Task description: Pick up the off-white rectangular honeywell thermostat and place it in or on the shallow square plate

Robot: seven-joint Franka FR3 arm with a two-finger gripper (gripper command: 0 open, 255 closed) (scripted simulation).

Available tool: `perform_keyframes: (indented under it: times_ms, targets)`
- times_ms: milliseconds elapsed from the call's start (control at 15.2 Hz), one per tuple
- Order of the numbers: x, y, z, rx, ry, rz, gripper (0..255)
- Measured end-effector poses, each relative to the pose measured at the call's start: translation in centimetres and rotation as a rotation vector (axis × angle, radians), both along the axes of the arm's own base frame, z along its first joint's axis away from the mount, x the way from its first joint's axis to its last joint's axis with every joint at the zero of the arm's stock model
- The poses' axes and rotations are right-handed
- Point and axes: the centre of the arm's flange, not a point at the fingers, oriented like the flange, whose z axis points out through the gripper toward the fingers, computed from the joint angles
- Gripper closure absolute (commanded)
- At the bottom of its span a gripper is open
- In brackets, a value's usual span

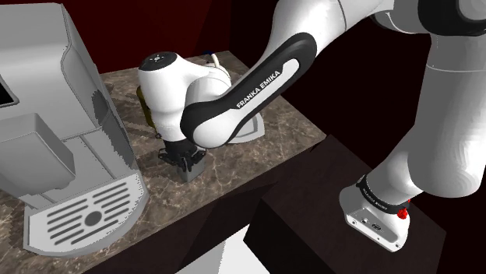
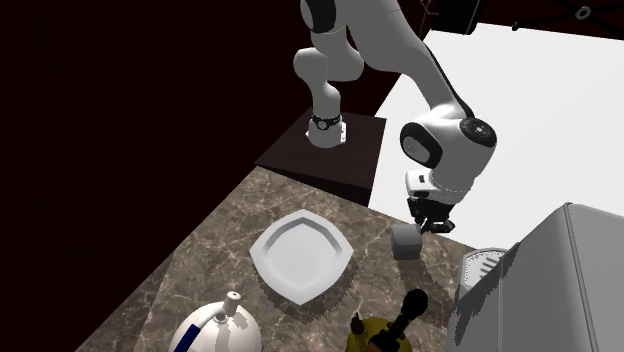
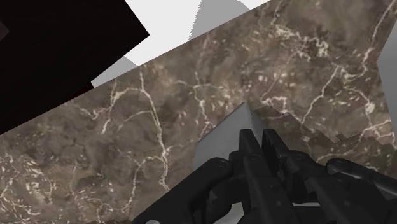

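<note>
Thermostat point(image 2: 405, 241), drawn as a plain grey block, sits on the brown marble counter point(image 2: 215, 255) right at the tips of the black gripper point(image 2: 433, 222), on the side towards the plate. I cannot tell whether the gripper clasps it. The white square plate point(image 2: 300, 258) lies near, apart from it.

The arm's point(image 1: 261, 87) dark forearm band reads "FRANKA EMIKA" in white.
</note>
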Motion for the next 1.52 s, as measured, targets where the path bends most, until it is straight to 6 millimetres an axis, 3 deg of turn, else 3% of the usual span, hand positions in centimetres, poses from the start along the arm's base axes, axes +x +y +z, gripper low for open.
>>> perform_keyframes:
  times_ms: [462,528,660,858,990,1518]
  targets:
    - [0.1,-0.2,0.5,-0.002,0.001,-0.002,255]
    - [0.1,-0.1,0.5,-0.001,0.001,-0.002,0]
    - [0.7,0.3,0.9,-0.019,0.002,-0.027,0]
    - [3.8,1.6,3.4,-0.129,0.024,-0.18,0]
    - [5.1,2.4,3.7,-0.192,0.036,-0.26,0]
    - [5.2,1.6,0.6,-0.216,0.04,-0.291,0]
